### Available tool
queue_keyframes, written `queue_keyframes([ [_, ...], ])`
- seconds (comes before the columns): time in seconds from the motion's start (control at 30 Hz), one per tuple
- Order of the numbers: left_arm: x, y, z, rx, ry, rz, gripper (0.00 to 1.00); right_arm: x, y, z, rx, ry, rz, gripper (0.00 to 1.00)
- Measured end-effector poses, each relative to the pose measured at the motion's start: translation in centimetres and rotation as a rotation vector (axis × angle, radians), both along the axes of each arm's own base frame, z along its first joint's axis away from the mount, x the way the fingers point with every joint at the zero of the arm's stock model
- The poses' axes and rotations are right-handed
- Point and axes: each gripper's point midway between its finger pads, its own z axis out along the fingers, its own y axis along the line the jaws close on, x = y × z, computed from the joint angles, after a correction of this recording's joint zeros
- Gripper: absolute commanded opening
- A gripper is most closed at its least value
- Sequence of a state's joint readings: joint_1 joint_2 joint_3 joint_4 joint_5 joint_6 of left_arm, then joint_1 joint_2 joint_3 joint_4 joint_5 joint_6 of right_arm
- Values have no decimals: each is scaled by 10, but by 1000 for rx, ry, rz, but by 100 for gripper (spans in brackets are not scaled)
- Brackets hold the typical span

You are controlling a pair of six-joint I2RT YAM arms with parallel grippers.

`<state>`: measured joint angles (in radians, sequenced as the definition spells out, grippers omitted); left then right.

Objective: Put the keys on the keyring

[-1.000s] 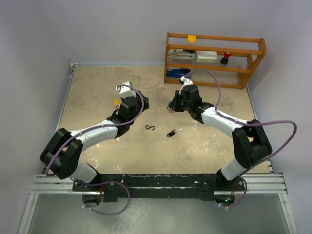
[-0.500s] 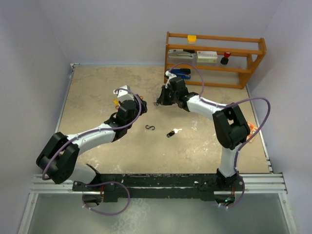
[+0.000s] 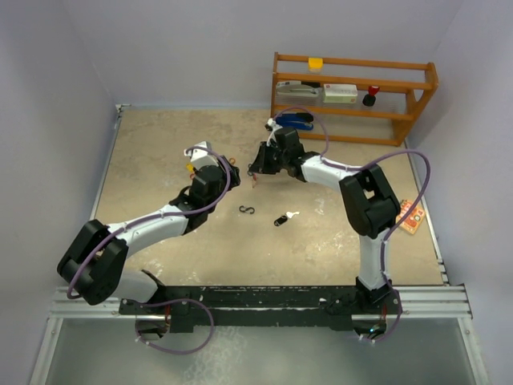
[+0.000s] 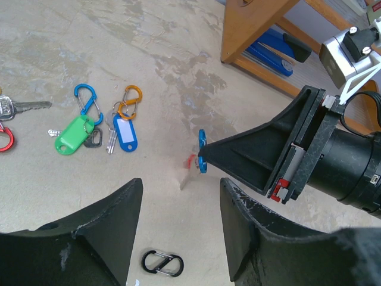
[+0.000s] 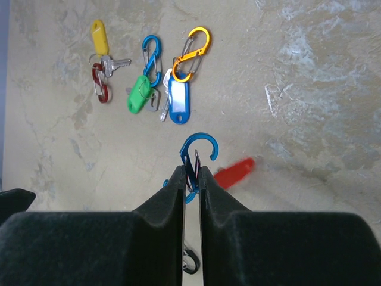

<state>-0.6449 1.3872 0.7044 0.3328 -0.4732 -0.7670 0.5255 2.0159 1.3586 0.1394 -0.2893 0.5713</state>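
Note:
My right gripper (image 5: 191,170) is shut on a blue S-shaped clip (image 5: 196,156), with a red-tagged key (image 5: 234,173) dangling from it above the table. The same clip (image 4: 202,159) shows in the left wrist view, just beyond my open, empty left gripper (image 4: 178,232). On the table lie a green-tagged key (image 5: 139,94), a blue-tagged key (image 5: 178,101) and a yellow-tagged key (image 5: 99,36), among loose blue (image 5: 151,53), orange (image 5: 193,50) and red (image 5: 100,83) clips. The black fob (image 3: 282,219) lies nearer the arms. From above, the two grippers, left (image 3: 227,168) and right (image 3: 256,170), face each other closely.
A black S-shaped clip (image 4: 162,263) lies under my left fingers; it also shows in the top view (image 3: 247,210). A wooden shelf (image 3: 353,96) with small items stands at the back right. An orange card (image 3: 411,215) lies near the right edge.
My right arm has swung left with the blue clip and red-tagged key, ending close to my left gripper. My left arm has shifted slightly left and toward the front.

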Motion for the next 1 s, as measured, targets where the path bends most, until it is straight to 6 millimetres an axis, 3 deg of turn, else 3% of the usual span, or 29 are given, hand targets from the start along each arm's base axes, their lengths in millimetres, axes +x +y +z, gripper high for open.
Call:
queue_keyframes([
  [0.53, 0, 2, -1, 1, 2, 4, 52, 6, 9, -14, 52, 53, -32, 27],
  [0.77, -2, 3, -6, 8, 10, 5, 52, 11, 13, -10, 67, 52, -40, 30],
  [1.0, -1, 3, -6, 8, 9, 6, 52, 15, 17, -15, 71, 60, -38, 40],
])
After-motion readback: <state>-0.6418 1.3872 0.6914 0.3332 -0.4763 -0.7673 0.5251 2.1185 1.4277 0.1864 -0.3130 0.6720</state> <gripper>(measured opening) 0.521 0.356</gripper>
